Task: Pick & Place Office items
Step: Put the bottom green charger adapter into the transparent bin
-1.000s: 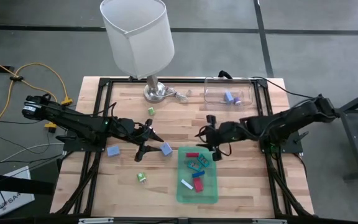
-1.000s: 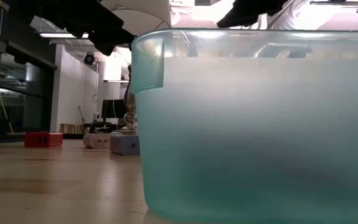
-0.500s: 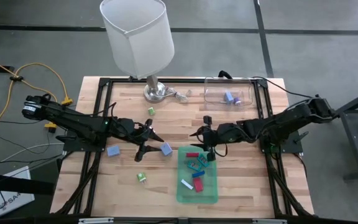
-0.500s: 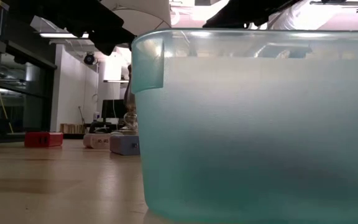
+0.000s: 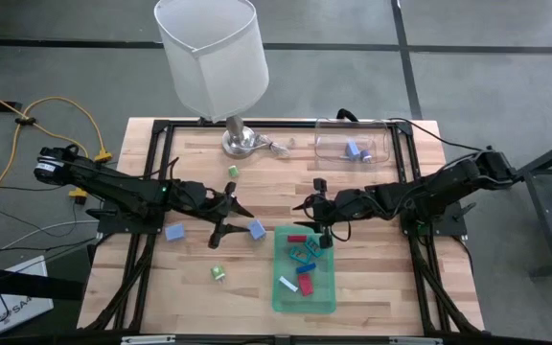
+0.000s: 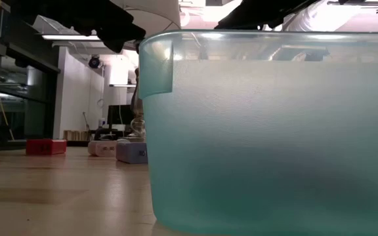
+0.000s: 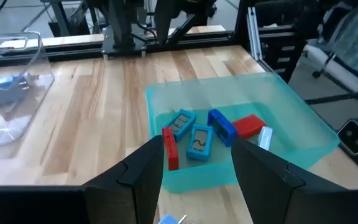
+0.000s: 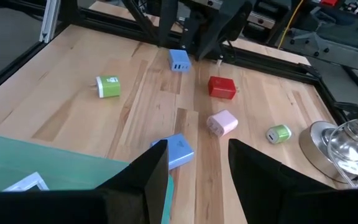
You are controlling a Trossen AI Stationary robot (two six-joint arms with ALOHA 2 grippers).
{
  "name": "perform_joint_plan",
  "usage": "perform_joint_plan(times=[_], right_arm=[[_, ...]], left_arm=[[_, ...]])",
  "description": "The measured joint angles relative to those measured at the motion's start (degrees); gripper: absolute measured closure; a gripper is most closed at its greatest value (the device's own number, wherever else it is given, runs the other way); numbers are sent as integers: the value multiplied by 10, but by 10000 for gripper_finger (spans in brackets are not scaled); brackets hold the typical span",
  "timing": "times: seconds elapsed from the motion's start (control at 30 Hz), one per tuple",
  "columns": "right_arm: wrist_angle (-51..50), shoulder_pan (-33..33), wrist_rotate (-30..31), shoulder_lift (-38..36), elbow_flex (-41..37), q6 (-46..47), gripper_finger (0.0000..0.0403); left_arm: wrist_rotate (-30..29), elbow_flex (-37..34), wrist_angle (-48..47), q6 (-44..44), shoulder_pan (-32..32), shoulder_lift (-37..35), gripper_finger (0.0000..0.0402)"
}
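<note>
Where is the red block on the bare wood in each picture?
High view: hidden under the left arm, not visible.
Low view: red block at far left, on the table past the green tray.
Left wrist view: not in it; the red pieces there lie inside the tray.
Right wrist view: upper middle, above the pink block.
Shared landmark: the green tray.

Both dark arms reach inward low over the table, wrists bent toward each other. The left gripper hangs with its two fingers spread apart, nothing between them. Facing it, well apart, the right gripper also has its fingers parted and holds nothing.
</note>
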Motion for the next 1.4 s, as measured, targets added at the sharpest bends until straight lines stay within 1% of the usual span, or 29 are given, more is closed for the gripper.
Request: perform_joint_plan(times=[0.17,0.27,0.4,0.7,0.77,0.97,1.1,1.2,1.4], right_arm=[[0,0,0,0,0,0,249],[0,0,0,0,0,0,249],[-1,0,0,0,0,0,249],[-3,0,-15,0,0,0,249],[-5,0,-14,0,0,0,249],[-5,0,-13,0,0,0,249],[-5,0,-12,0,0,14,249],[-5,0,-11,0,0,15,249],[-5,0,-10,0,0,15,249]], left_arm=[[-6,0,-3,-12,0,6,218],[-6,0,16,-11,0,13,218],[-6,0,20,-62,0,19,218],[-9,0,-48,-213,-7,23,218],[-9,0,-64,-213,-17,22,218],[-7,0,-101,-178,-56,21,218],[19,0,-138,-167,-77,21,218],[26,0,-156,-160,-93,21,218],[67,8,-178,-136,-117,21,218]])
